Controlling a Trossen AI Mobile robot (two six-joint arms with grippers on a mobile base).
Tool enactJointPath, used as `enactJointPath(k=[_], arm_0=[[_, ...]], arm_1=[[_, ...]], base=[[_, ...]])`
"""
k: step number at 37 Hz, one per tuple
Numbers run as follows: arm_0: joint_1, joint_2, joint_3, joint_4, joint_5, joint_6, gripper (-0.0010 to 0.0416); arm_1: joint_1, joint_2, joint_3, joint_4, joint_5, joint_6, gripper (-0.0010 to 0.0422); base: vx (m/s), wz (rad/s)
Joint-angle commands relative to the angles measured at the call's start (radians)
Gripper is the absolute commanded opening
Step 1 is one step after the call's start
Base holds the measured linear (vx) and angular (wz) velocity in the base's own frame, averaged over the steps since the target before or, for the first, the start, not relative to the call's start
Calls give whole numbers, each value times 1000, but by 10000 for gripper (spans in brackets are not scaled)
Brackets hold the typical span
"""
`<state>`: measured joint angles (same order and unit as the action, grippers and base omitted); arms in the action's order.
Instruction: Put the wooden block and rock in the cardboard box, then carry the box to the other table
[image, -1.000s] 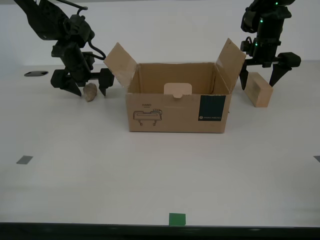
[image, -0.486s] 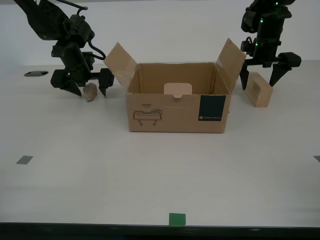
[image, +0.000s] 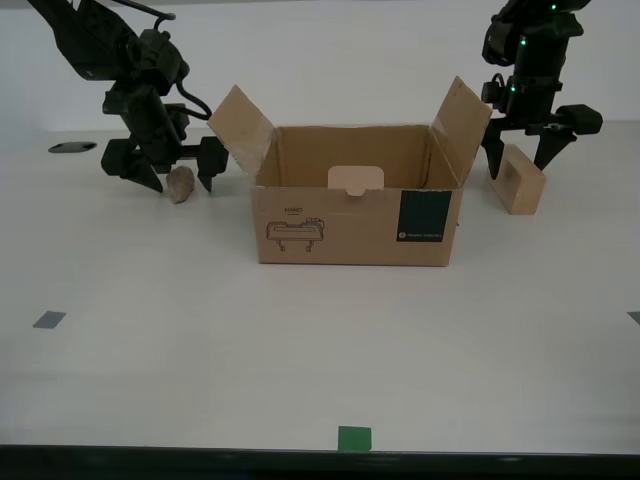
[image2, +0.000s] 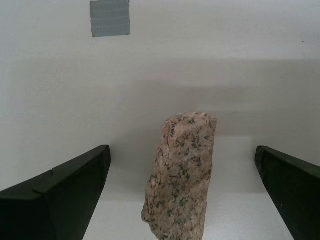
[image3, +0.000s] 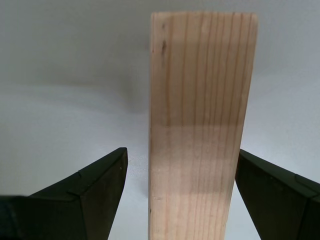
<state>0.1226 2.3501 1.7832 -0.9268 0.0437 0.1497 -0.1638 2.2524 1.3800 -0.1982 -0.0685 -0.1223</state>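
Cardboard box (image: 355, 210) sits between my first tool (image: 527, 150), spread around the wooden block (image: 517, 178), and my second tool (image: 170, 172), spread around the rock (image: 180, 184).

The cardboard box (image: 355, 195) sits mid-table, flaps open. On the exterior view's left, the rock (image: 180, 184) lies between my second gripper's (image: 156, 172) jaws. On its right, the wooden block (image: 520, 178) lies between my first gripper's (image: 521, 152).

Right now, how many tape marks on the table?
3 in the exterior view: a green mark at the near edge, a grey mark toward its left, another grey one cut off at its right.
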Motion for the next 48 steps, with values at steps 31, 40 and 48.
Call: enactJointPath(k=[31,40,48], arm_0=[[2,-3,-63,56,6,-3,120],[2,-3,-64,55,6,-3,73],[2,-3,-64,55,5,-3,-1]], arm_1=[[-1,1,0,-2,-6,-3,344],[-1,1,0,-2,-6,-3,241],[-1,1,0,-2,-6,-16,121]], base=[[0,0],[0,0],[0,0]])
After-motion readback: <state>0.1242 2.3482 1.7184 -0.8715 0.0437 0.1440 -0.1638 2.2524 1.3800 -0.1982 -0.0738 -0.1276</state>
